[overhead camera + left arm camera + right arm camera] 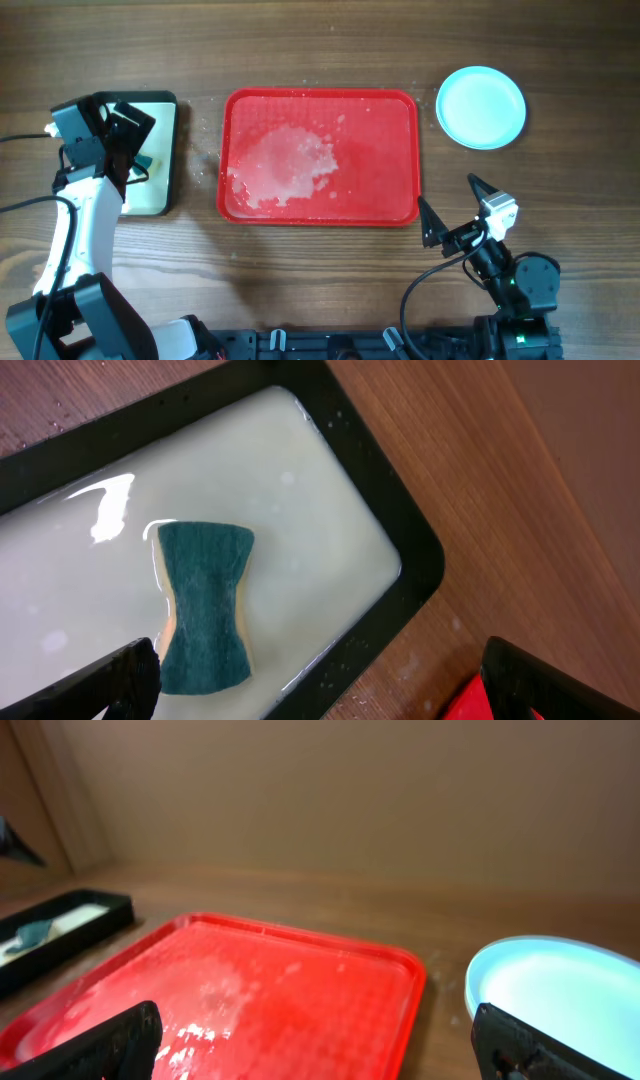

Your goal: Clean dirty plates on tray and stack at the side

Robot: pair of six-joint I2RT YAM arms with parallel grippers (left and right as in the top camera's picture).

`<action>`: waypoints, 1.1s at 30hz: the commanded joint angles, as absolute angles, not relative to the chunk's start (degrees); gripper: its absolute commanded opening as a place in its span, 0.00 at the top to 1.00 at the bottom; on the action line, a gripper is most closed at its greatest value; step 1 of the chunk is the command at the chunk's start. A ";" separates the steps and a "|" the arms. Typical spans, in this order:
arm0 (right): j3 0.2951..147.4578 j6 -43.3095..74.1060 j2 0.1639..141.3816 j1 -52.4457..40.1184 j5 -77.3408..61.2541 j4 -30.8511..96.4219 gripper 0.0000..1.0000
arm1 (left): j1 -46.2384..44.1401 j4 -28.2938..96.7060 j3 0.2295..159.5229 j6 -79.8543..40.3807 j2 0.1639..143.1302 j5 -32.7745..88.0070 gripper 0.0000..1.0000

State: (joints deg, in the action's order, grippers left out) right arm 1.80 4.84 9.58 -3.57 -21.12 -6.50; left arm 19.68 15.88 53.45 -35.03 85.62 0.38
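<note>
The red tray (380, 150) lies mid-table with a wet soapy patch on its left half and no plates on it; it also shows in the right wrist view (300, 990). A stack of plates (481, 107), pale turquoise on top, sits on the table to the tray's upper right, and shows in the right wrist view (560, 990). How many plates are in it I cannot tell. My left gripper (125, 140) is open and empty above the cream pan. My right gripper (450, 212) is open and empty, near the tray's front right corner.
A dark-rimmed cream pan (165, 150) of milky water stands left of the tray, with a green sponge (205, 605) lying in it. Water drops dot the table between pan and tray.
</note>
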 commanded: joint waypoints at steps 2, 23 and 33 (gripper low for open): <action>0.27 4.64 3.11 -3.68 -15.11 -4.89 0.00 | 20.16 15.70 53.25 -34.74 85.49 0.62 0.00; 0.30 4.51 0.58 1.52 -2.94 -0.05 0.00 | 20.16 15.70 53.25 -34.76 85.49 0.62 0.00; 0.30 4.51 0.58 1.52 -2.96 -0.05 0.00 | 20.16 16.14 53.25 -34.74 85.49 0.62 0.00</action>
State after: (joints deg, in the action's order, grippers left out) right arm 0.45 4.84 1.10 1.26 -3.97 0.01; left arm 19.68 16.25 53.45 -35.03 85.62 0.38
